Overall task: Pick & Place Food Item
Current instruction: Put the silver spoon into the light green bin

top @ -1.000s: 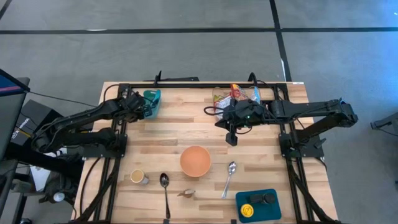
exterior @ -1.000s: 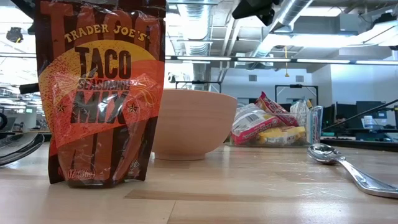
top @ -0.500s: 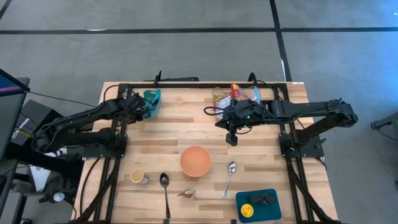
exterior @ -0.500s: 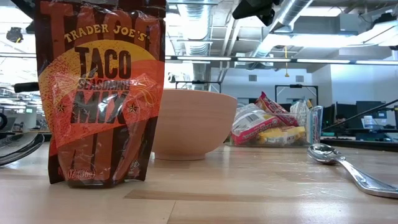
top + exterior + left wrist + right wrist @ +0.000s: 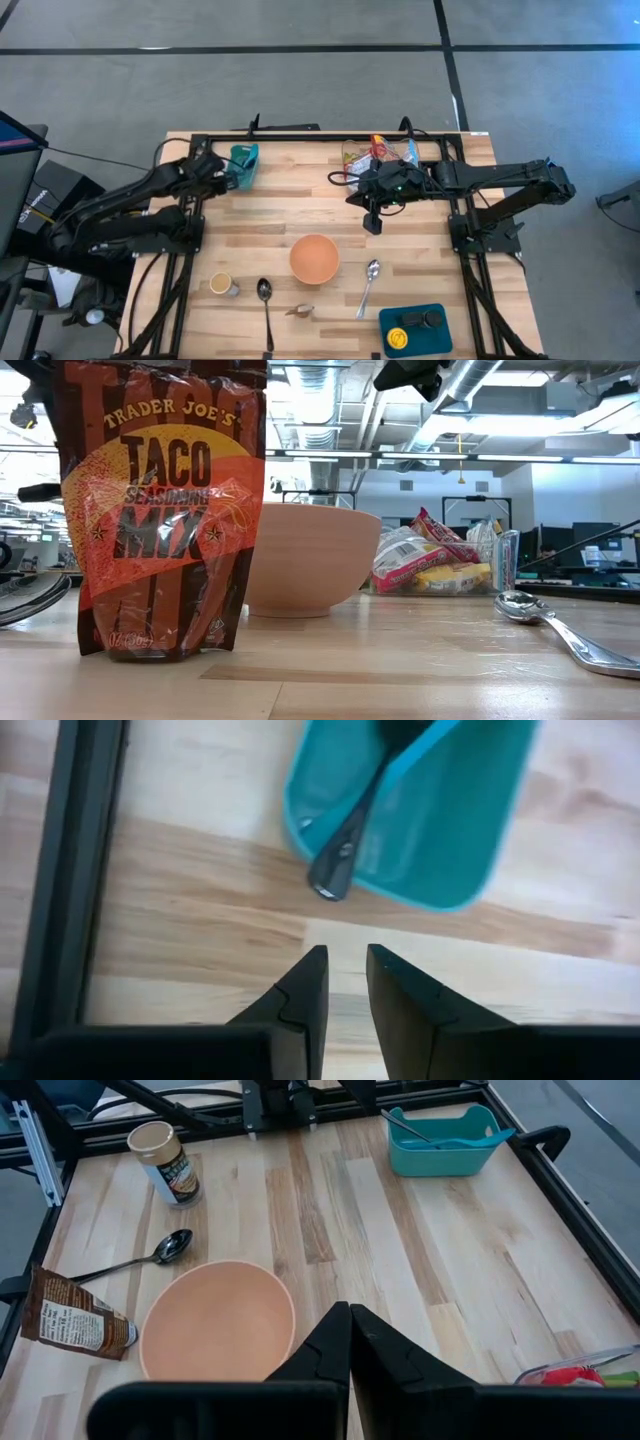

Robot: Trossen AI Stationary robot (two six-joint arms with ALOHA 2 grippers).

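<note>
We take the peach bowl [image 5: 314, 258] in the middle of the table [image 5: 300, 200] as our landmark. On its far right sits a clear bin of snack packets [image 5: 380, 152]. A spoon [image 5: 369, 285] lies just right of the bowl, handle running toward the near edge, and a darker spoon [image 5: 266, 310] lies to its near left, long axis also toward the near edge. Left of that spoon stands a small jar [image 5: 222, 284]. A teal tray [image 5: 414, 328] with two small round things rests near right of the bowl. The taco seasoning packet [image 5: 160, 510] stands upright just near the bowl, label facing the table-level camera, and blocks much of that camera's sight of the bowl.

The right gripper [image 5: 373, 222] hangs just beyond the bowl's far right rim, fingers pressed together on nothing. The left gripper [image 5: 345, 982] sits far left of the bowl, just beside a teal tub [image 5: 245, 163] with a dark utensil [image 5: 352, 830] in it; its fingers stand slightly apart, gripping nothing.
</note>
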